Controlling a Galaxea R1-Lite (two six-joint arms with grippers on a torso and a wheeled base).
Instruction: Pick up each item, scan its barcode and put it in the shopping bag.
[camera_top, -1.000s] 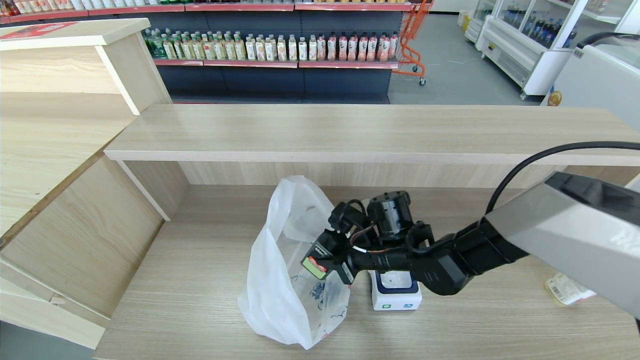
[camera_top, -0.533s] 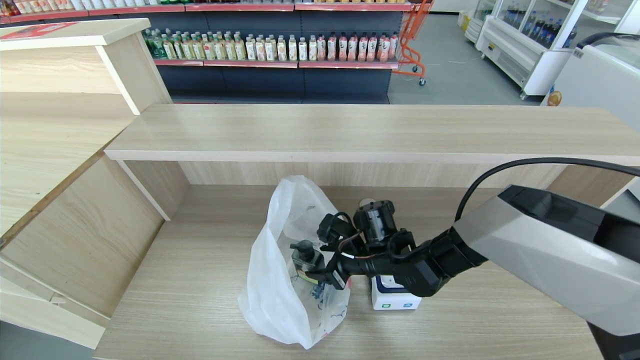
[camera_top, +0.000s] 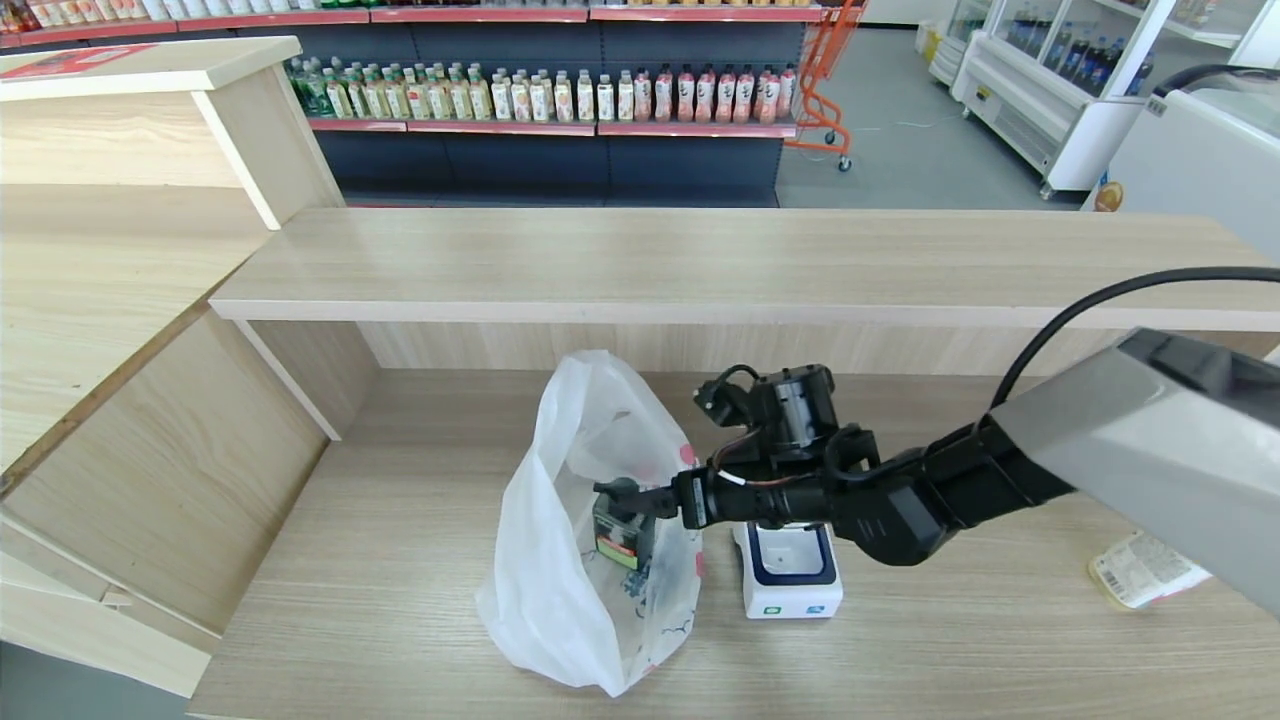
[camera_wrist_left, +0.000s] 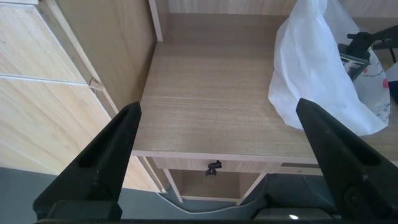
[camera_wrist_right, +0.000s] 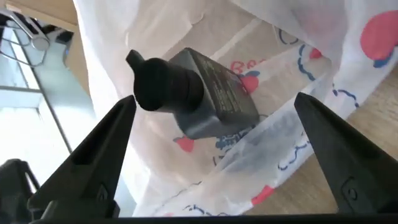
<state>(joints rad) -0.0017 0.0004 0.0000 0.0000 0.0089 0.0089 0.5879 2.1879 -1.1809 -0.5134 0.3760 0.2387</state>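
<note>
White plastic bag (camera_top: 560, 560) stands open mid-table, on wooden table (camera_top: 400, 600). Dark pump bottle (camera_top: 620, 530), green-red label, sits inside bag, below mouth. Right claw (camera_top: 625, 497) at bag mouth, arm coming in from 3 o'clock. Wrist view: right claw (camera_wrist_right: 214, 109) fingers spread wide, bottle (camera_wrist_right: 211, 87) beyond them, not gripped. White-blue scanner (camera_top: 790, 575) just beside bag at 3 o'clock. Clear bottle on its side (camera_top: 1140, 572) far out at 3 o'clock, well apart. Left claw (camera_wrist_left: 217, 104) wide open, empty, over table's near edge, well apart from bag (camera_wrist_left: 317, 74).
</note>
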